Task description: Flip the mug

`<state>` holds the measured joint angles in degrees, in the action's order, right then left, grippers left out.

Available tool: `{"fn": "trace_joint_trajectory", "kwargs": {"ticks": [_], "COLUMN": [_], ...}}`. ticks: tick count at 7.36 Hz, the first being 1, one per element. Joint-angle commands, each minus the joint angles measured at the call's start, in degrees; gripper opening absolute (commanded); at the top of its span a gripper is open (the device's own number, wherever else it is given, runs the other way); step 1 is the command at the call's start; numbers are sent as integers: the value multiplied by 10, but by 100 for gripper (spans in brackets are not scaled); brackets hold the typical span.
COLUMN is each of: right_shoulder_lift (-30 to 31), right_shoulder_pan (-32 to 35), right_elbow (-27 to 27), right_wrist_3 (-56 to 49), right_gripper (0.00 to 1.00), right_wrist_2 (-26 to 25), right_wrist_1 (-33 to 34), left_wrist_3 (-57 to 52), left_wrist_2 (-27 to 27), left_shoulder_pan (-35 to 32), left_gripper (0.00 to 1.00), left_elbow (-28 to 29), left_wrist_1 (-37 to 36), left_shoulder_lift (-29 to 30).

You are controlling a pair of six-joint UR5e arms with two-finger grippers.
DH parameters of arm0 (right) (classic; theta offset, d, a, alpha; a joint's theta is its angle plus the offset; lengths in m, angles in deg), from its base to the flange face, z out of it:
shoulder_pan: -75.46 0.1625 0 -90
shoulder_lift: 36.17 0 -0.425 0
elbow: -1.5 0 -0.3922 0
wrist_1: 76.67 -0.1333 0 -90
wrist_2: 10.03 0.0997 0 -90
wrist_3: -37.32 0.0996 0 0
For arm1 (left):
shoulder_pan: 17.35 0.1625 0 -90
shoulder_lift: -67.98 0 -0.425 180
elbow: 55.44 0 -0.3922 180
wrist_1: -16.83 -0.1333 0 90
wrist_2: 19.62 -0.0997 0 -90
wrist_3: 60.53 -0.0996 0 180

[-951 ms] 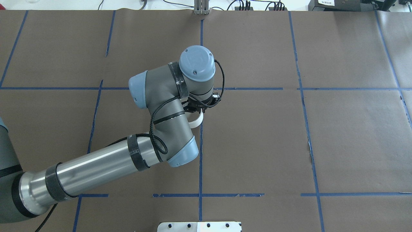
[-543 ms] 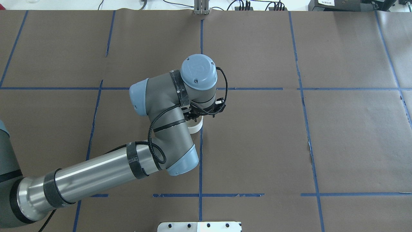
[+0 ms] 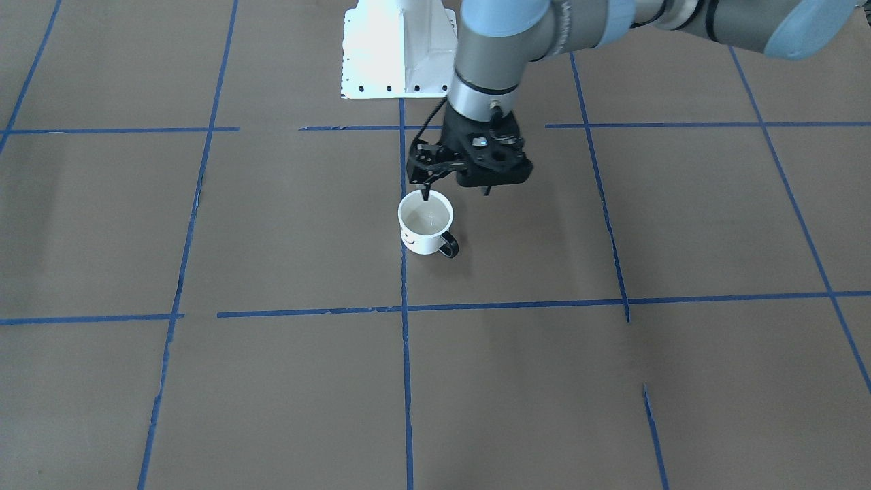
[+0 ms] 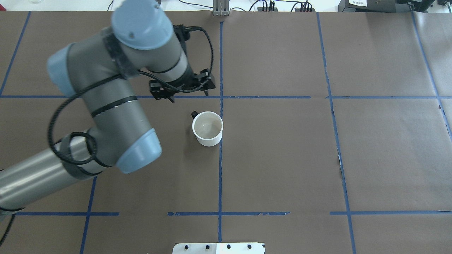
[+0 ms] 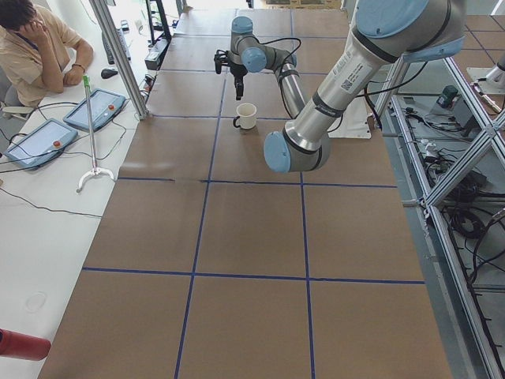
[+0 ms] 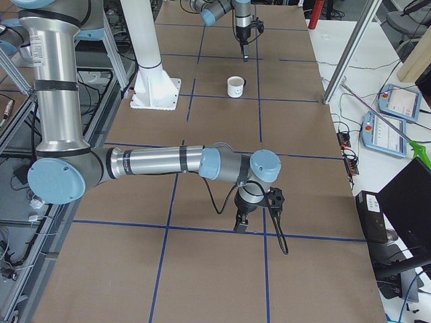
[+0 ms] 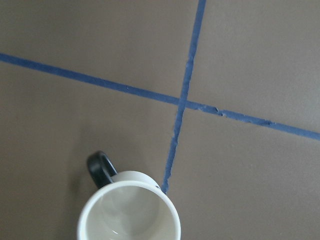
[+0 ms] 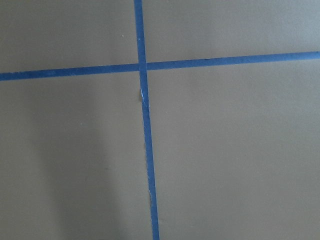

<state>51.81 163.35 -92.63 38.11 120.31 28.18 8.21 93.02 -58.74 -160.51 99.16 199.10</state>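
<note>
The white mug [image 4: 207,128] stands upright on the brown table, opening up, next to a blue tape crossing. Its dark handle [image 4: 194,114] points away from the robot. The front-facing view shows the mug [image 3: 425,221] with its smiley face. It also shows in the left wrist view [image 7: 129,207]. My left gripper [image 4: 189,96] is open and empty, raised above the table just beyond the mug, apart from it [image 3: 454,190]. My right gripper [image 6: 240,222] hangs high over the table far from the mug, seen only in the exterior right view; I cannot tell its state.
The white robot base plate [image 3: 398,47] sits at the robot's edge of the table. Blue tape lines [image 4: 220,169] grid the brown table cover. An operator [image 5: 31,39] sits beside the table with tablets [image 5: 95,109] on a side bench.
The left gripper had the mug under the wrist, low over the table. It has let go, and the arm has risen and swung left and away. The mug now stands free.
</note>
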Motion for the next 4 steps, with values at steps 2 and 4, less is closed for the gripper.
{"fn": "trace_joint_trajectory", "kwargs": {"ticks": [2,4], "right_shoulder_lift": [0,0], "right_shoulder_pan": [0,0], "right_elbow": [0,0], "right_wrist_3": [0,0], "right_gripper": [100,100], "right_wrist_2": [0,0], "right_wrist_1": [0,0], "left_wrist_3": [-336,-581], "left_wrist_2": [57,83], "left_shoulder_pan": [-184,-315], "left_gripper": [100,100], "left_elbow": [-78,-59], "left_wrist_1": [-6,-2], "left_shoulder_lift": [-209,-304]}}
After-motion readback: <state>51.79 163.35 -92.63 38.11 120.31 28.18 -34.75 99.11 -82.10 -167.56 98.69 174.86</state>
